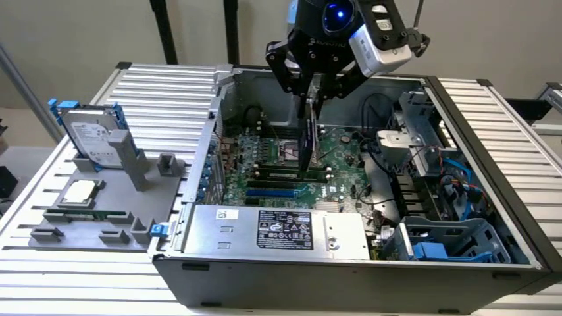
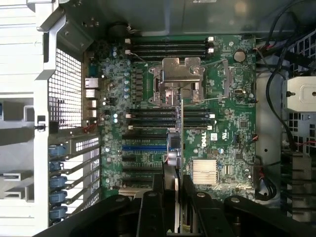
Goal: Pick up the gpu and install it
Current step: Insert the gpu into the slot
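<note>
gripper (image 1: 314, 96) jaws pinching gpu (image 1: 307, 141) by its top edge | hangs upright over motherboard (image 1: 347, 150) | looks light, stiff, fragile; bare edges safest hold

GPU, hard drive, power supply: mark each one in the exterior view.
GPU (image 1: 307, 141): exterior view, middle of its dark upright card.
Hard drive (image 1: 92, 139): exterior view, its labelled silver face.
Power supply (image 1: 285, 229): exterior view, its black label.

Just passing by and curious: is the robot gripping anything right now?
End effector: closed on the gpu, held on edge above the motherboard.
</note>
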